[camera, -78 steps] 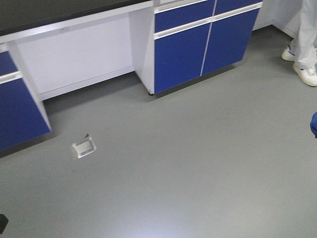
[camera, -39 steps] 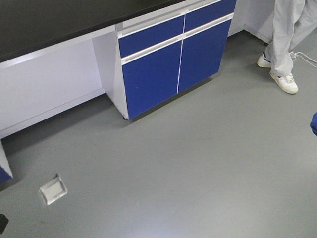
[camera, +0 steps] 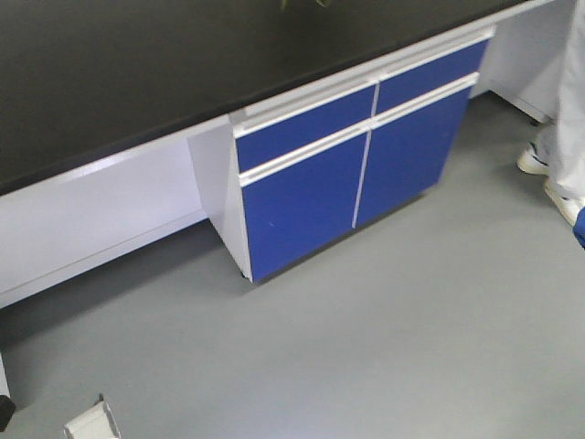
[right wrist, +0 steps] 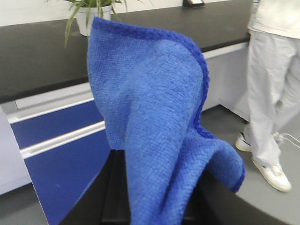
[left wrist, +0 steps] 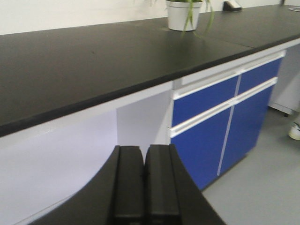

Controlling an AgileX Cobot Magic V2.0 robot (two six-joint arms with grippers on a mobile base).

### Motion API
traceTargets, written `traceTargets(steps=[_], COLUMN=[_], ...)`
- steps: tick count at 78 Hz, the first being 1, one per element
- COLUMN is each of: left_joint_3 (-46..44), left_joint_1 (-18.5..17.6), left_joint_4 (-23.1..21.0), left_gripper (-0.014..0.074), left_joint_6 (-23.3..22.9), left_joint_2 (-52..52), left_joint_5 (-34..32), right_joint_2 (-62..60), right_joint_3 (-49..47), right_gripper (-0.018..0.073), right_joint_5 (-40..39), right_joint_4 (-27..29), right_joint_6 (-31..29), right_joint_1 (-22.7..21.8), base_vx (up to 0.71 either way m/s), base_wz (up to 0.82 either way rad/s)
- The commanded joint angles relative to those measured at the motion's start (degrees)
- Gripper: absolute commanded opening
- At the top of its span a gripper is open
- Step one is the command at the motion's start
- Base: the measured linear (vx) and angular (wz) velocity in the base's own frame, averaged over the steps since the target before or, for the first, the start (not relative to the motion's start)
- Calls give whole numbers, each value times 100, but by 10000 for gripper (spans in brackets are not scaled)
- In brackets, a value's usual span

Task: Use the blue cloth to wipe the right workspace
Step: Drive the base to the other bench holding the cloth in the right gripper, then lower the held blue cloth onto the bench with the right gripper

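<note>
The right pincer (right wrist: pixel 152 197) pinches the cloth (right wrist: pixel 150 108), held high (clear of the floor (camera: pixel 411 320)) ready for the black worktop (left wrist: pixel 93 61); the left pincer (left wrist: pixel 144 157) is pressed together, empty, unneeded.

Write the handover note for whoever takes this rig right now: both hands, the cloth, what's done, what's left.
Left hand: shut, empty, pointed at the black counter.
Right hand: shut on the blue cloth, which drapes over it and hides the fingers.
The cloth is in the air in front of the counter, touching no surface.
Done: the cloth is picked up.
Left: carry it to the right workspace, presumably on the counter, and wipe; no wiping contact yet.
Watch the potted plant on the counter and the person standing close by on the right.
</note>
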Motion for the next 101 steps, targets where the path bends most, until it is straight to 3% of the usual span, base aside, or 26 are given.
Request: traceTargets(steps=[1,74,101], left_joint_3=[-142,-142,-142], left_joint_1=[-1,-1,-1], left_joint_4=[-19,-19,-19], left_gripper=[-6,-6,-6], left_joint_6=[6,6,6], left_joint_2=[-57,-57,-57], left_joint_5=[-467,-467,-467], right_joint_2=[21,21,26], right_joint_3=[-184,-184,-184], right_gripper=[-7,-7,-7], right_joint_5=[-513,-507,-508], right_joint_4=[-62,-62,-62], right_joint_6=[-30,-30,-30], right_joint_1=[-9,-9,-9], base_vx=[43,35,24], base_wz=[29,46,19])
